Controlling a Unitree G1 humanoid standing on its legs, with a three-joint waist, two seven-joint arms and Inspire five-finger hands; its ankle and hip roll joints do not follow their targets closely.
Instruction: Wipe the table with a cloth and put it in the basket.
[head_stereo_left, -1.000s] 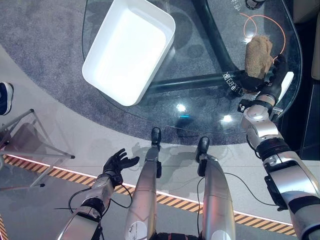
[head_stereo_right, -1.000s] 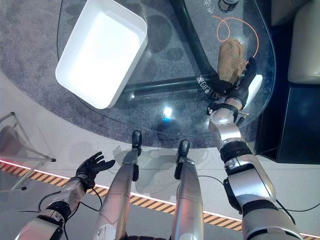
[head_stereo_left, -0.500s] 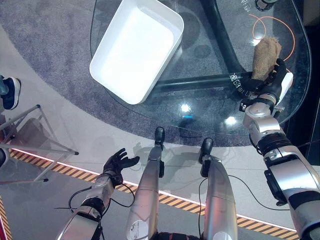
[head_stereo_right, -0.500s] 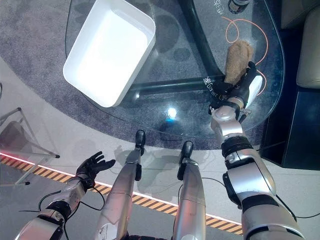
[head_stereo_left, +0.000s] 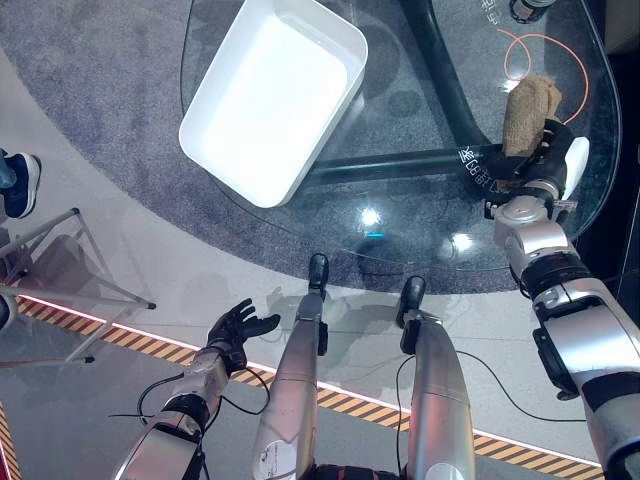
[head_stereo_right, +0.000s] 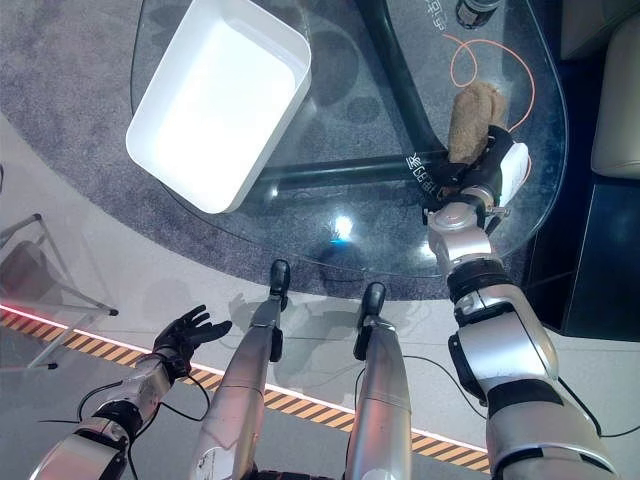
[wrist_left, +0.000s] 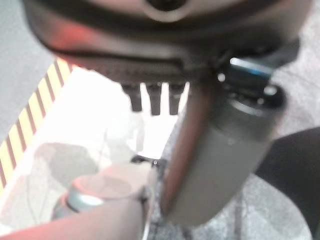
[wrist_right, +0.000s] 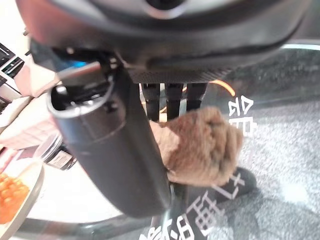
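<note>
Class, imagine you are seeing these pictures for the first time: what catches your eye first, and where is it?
The big white basket stands out first, on the glass table's left part. Next, the brown cloth at the table's right edge, with the right hand curled on it. The left hand hangs open low over the floor.

Round glass table (head_stereo_left: 400, 205) on a dark frame, standing over grey carpet. White rectangular basket (head_stereo_left: 270, 100) resting on the glass toward 10 o'clock, empty, long axis tilted. Brown cloth (head_stereo_left: 528, 110) bunched on the glass toward 2 o'clock, just beside an orange loop of cord (head_stereo_left: 545, 45) lying flat at 1 o'clock. Dark jar (head_stereo_left: 528, 8) at the 12 o'clock rim, cut off by the frame edge.
</note>
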